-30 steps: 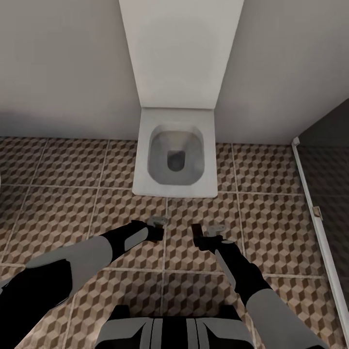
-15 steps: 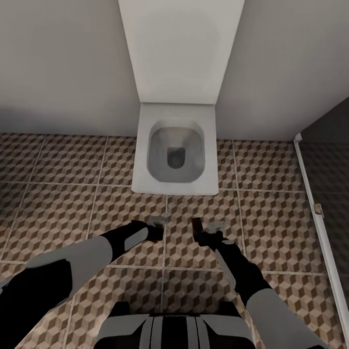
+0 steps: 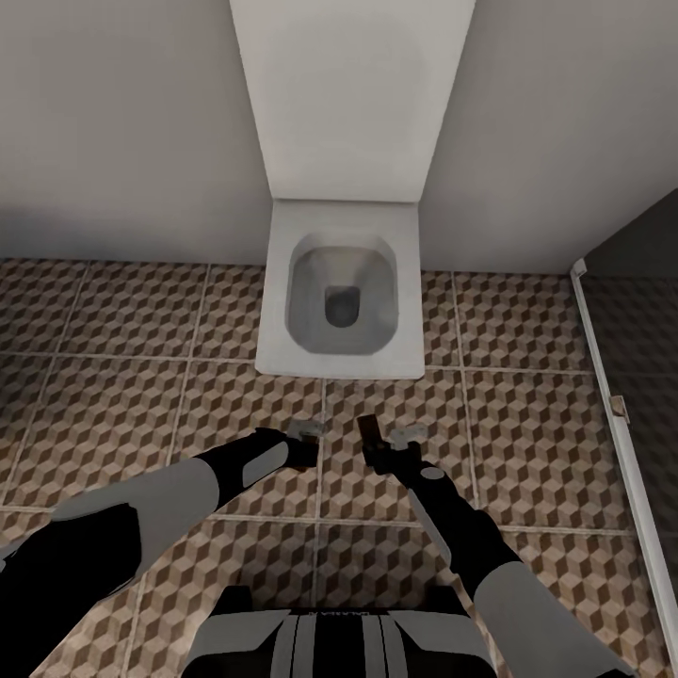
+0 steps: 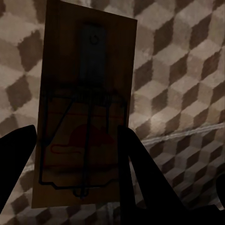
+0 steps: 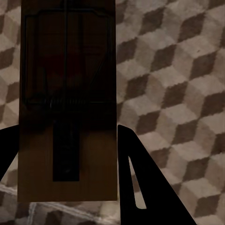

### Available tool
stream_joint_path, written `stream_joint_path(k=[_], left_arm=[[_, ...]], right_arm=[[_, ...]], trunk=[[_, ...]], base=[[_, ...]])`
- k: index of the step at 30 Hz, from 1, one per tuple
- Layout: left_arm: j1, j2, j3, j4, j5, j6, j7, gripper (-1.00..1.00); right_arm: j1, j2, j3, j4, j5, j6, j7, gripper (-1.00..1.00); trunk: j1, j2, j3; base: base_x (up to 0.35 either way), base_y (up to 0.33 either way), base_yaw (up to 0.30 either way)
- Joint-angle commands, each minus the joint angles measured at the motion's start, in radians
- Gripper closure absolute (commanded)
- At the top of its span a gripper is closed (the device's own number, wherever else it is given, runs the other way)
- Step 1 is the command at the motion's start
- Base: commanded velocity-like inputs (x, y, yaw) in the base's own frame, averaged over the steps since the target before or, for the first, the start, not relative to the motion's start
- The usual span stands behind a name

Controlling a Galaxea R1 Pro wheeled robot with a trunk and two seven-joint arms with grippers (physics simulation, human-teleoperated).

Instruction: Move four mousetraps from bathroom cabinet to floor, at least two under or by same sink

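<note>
Below me, the bathroom floor (image 3: 122, 395) spreads in large square tiles printed with brown, beige and grey cubes, split by pale grout lines. A plain grey wall (image 3: 122, 122) closes the far side. Against it stands a white squarish toilet (image 3: 341, 294), its bowl open and its rectangular lid upright. A dark tinted glass shower panel (image 3: 650, 377) in a pale frame bounds the floor at my right.

Both of my arms reach forward over the tiles, short of the toilet's front edge. My left gripper (image 3: 309, 435) and my right gripper (image 3: 384, 441) hang near each other, each above the floor.

From the left wrist camera, a mousetrap (image 4: 84, 108) fills the space between the two dark fingers (image 4: 140, 178): a flat rectangular slab of brown wood carrying a dark wire frame, a coiled spring and a grey metal plate, with a red mark printed on the wood. The fingers press its long edges, so this claw holds it clamped.

From the right wrist camera, a second mousetrap (image 5: 68, 101) of the same build sits between that claw's black fingers (image 5: 140, 187), gripped by its sides. Its face lies in shadow, and I can only just make out the printing.
</note>
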Motion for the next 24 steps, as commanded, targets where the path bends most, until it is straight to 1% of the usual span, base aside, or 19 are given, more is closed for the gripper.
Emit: stream_joint_path(k=[1, 13, 24], left_arm=[[-0.001, 0.000, -0.005, -0.002, 0.010, 0.000, 0.009, 1.00], [-0.001, 0.000, -0.003, -0.004, 0.010, 0.001, 0.009, 1.00], [-0.001, 0.000, -0.003, -0.004, 0.010, 0.002, 0.009, 1.00]], right_arm=[[0.000, -0.001, 0.002, -0.001, -0.013, 0.004, -0.002, 1.00], [0.000, -0.003, 0.001, -0.001, -0.013, 0.008, -0.005, 1.00], [0.000, -0.003, 0.000, 0.000, -0.011, 0.010, -0.008, 1.00]], trunk=[[0.000, 0.000, 0.000], [0.000, 0.000, 0.000], [0.042, -0.077, -0.035]], base=[[0.000, 0.000, 0.000], [0.000, 0.000, 0.000], [0.000, 0.000, 0.000]])
